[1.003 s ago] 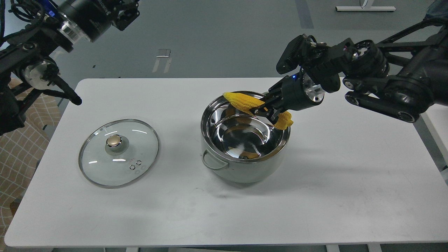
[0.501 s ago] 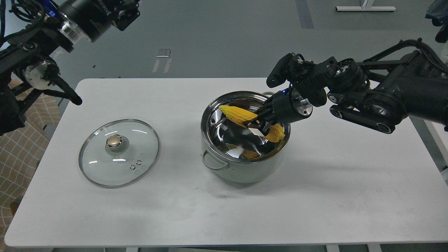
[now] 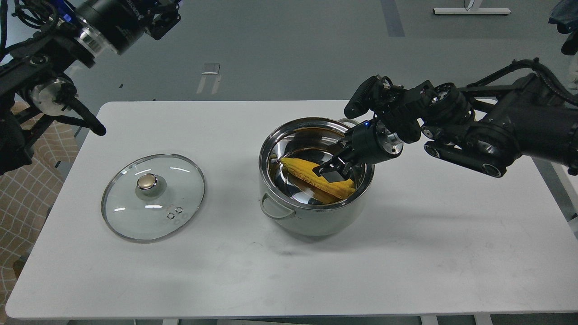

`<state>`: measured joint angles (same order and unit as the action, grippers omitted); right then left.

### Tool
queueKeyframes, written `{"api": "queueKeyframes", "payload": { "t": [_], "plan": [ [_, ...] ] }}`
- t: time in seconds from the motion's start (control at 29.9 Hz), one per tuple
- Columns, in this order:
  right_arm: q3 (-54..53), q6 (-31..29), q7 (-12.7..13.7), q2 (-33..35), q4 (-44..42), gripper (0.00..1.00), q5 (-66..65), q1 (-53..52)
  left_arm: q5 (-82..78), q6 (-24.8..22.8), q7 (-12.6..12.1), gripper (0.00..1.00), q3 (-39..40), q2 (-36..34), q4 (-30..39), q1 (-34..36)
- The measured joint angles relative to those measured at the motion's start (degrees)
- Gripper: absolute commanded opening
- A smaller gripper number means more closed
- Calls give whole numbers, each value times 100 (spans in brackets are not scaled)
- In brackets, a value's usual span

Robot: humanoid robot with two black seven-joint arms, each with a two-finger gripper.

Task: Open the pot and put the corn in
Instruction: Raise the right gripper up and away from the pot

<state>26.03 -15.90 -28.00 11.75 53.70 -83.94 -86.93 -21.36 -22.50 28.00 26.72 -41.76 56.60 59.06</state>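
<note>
The shiny steel pot (image 3: 316, 216) stands uncovered in the middle of the white table. The yellow corn (image 3: 311, 176) lies slanted inside it, on the mirror-like bottom, thick end toward the right wall. My right gripper (image 3: 333, 170) reaches over the pot's right rim and down into it. Its fingers are spread, just above the corn's middle. My left gripper (image 3: 161, 18) hangs high at the top left, far from the pot, dark and partly cut off by the view's edge. Its fingers cannot be told apart.
The glass lid (image 3: 131, 216) with its brass-coloured knob (image 3: 147, 181) lies flat on the table left of the pot. The table (image 3: 406, 262) runs to a front edge near the bottom of the view. My right arm stretches over the table's right part.
My right gripper has lowered the corn from above the pot's rim down into the pot. The fingers have spread and the corn now lies on the bottom. The left arm has not moved.
</note>
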Motion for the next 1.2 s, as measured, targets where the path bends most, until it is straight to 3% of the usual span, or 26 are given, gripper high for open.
{"api": "queueKeyframes", "payload": {
  "t": [0.23, 0.33, 0.53, 0.84, 1.0, 1.2],
  "plan": [
    [-105, 16, -2, 133, -23, 86, 633, -442, 0, 6, 0, 91, 8, -1, 0, 0],
    [-276, 22, 0, 388, -285, 93, 1453, -888, 0, 17, 0, 97, 10, -8, -5, 0],
    [-796, 28, -1, 799, -1022, 100, 2532, -990, -9, 68, 0, 98, 10, 118, -52, -8],
    [-2912, 164, 2, 1174, -1410, 100, 3903, 834, -33, 106, 0, 98, -10, 562, -625, -156],
    [-4557, 173, 3, 1103, -1518, 100, 4411, 2089, 25, -388, 0, 98, 17, 978, -1207, -273],
    [-5102, -81, 2, 621, -2047, 100, 5645, 2670, 182, -548, 0, 98, 536, 1445, -1847, -599]
  ]
}}
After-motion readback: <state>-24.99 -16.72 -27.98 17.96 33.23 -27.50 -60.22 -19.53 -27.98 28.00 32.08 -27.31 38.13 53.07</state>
